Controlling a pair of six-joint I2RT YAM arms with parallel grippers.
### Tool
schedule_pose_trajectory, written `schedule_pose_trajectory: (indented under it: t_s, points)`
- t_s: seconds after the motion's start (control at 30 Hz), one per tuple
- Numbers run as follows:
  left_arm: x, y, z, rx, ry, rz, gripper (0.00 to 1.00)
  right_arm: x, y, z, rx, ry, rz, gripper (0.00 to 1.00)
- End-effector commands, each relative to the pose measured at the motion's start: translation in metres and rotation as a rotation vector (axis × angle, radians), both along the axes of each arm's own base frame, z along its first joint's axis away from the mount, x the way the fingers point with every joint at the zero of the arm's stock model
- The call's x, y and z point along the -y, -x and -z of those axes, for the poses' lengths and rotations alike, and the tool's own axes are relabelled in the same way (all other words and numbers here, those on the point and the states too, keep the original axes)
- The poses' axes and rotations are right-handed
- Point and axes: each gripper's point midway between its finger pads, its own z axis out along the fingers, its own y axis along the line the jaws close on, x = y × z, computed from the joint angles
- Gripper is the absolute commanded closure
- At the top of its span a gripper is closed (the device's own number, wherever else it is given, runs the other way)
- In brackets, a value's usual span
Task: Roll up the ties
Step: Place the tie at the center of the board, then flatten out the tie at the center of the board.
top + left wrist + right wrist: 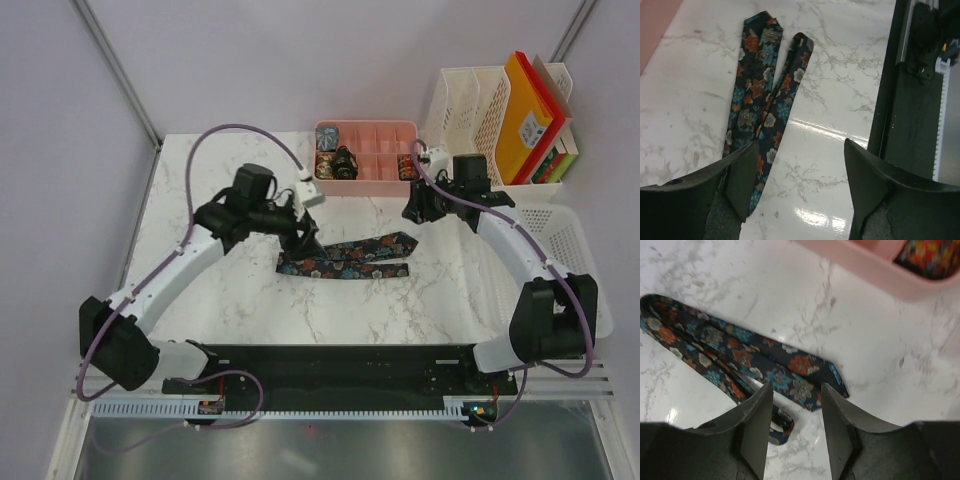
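Observation:
A dark floral tie (pixel 350 255) with red, blue and beige flowers lies flat on the marble table, folded double, its two ends pointing right. My left gripper (pixel 305 240) is open and empty high above the folded left end. In the left wrist view the tie (pixel 765 95) runs under my left finger (pixel 742 180). My right gripper (pixel 415 212) is open and empty above the tie's right ends (pixel 805 385). Rolled ties (pixel 345 160) sit in compartments of the pink tray (pixel 365 178). One of these coils (pixel 930 252) shows in the right wrist view.
A white file rack with orange and yellow folders (pixel 520 110) stands at the back right. A white mesh basket (pixel 565 245) lies along the right edge. The black base rail (pixel 330 360) runs along the near edge. Grey walls close the back and left.

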Motion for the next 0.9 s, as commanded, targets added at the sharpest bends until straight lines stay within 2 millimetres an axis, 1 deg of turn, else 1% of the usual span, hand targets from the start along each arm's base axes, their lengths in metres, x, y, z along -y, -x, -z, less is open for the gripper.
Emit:
schedule_pose_trajectory:
  t_s: [0.0,0.03,0.07,0.1,0.13,0.17,0.2,0.23,0.27,0.3,0.33,0.37,0.4,0.43,0.47,0.5,0.63,0.67,0.73,0.77,0.8,0.87]
  points:
    - [0.077,-0.008,0.029,0.312,-0.065,0.254,0.25,0.034,0.022,0.054,-0.223,0.053,0.143,0.5]
    - [0.1,0.005,0.036,0.353,-0.073,0.342,0.25,0.037,0.025,0.06,-0.245,0.06,0.153,0.51]
    - [0.113,0.007,0.041,0.37,-0.076,0.376,0.24,0.044,0.027,0.07,-0.272,0.079,0.174,0.51]
    - [0.133,0.002,0.057,0.365,-0.089,0.416,0.24,0.045,0.029,0.076,-0.289,0.088,0.179,0.51]
    - [0.15,0.009,0.061,0.388,-0.091,0.469,0.23,0.047,0.03,0.081,-0.306,0.094,0.186,0.52]
    - [0.161,0.007,0.068,0.387,-0.098,0.484,0.23,0.049,0.032,0.09,-0.333,0.109,0.194,0.52]
    - [0.177,0.0,0.057,0.421,-0.077,0.487,0.23,0.051,0.032,0.094,-0.344,0.117,0.201,0.53]
    - [0.191,0.001,0.081,0.395,-0.105,0.517,0.23,0.052,0.033,0.099,-0.356,0.126,0.206,0.54]
    - [0.199,-0.004,0.086,0.411,-0.118,0.52,0.23,0.054,0.033,0.108,-0.38,0.137,0.212,0.55]
    - [0.209,-0.009,0.082,0.441,-0.114,0.522,0.23,0.055,0.034,0.114,-0.395,0.145,0.22,0.55]
    - [0.22,-0.01,0.096,0.471,-0.123,0.543,0.23,0.056,0.034,0.119,-0.412,0.151,0.227,0.56]
    - [0.224,-0.015,0.102,0.492,-0.139,0.534,0.23,0.057,0.036,0.128,-0.443,0.154,0.24,0.57]
    - [0.229,-0.017,0.106,0.507,-0.141,0.538,0.23,0.056,0.035,0.132,-0.451,0.151,0.24,0.57]
    - [0.233,-0.016,0.115,0.5,-0.144,0.55,0.23,0.055,0.034,0.135,-0.457,0.148,0.244,0.56]
    - [0.235,-0.015,0.119,0.491,-0.146,0.559,0.23,0.055,0.035,0.14,-0.477,0.14,0.258,0.56]
    - [0.238,-0.015,0.119,0.49,-0.143,0.559,0.23,0.054,0.031,0.141,-0.469,0.131,0.263,0.56]
    - [0.244,-0.004,0.14,0.481,-0.182,0.59,0.22,0.056,0.028,0.156,-0.497,0.126,0.318,0.55]
    - [0.244,-0.003,0.149,0.476,-0.203,0.587,0.22,0.056,0.027,0.16,-0.504,0.124,0.328,0.55]
    - [0.245,-0.001,0.155,0.478,-0.221,0.587,0.22,0.055,0.021,0.161,-0.492,0.103,0.347,0.55]
    - [0.243,-0.005,0.159,0.483,-0.24,0.571,0.22,0.053,0.02,0.163,-0.495,0.097,0.349,0.55]
    - [0.243,-0.005,0.165,0.48,-0.247,0.57,0.22,0.053,0.016,0.161,-0.483,0.085,0.354,0.55]
    - [0.24,-0.008,0.168,0.495,-0.264,0.564,0.22,0.049,0.013,0.155,-0.469,0.06,0.351,0.55]
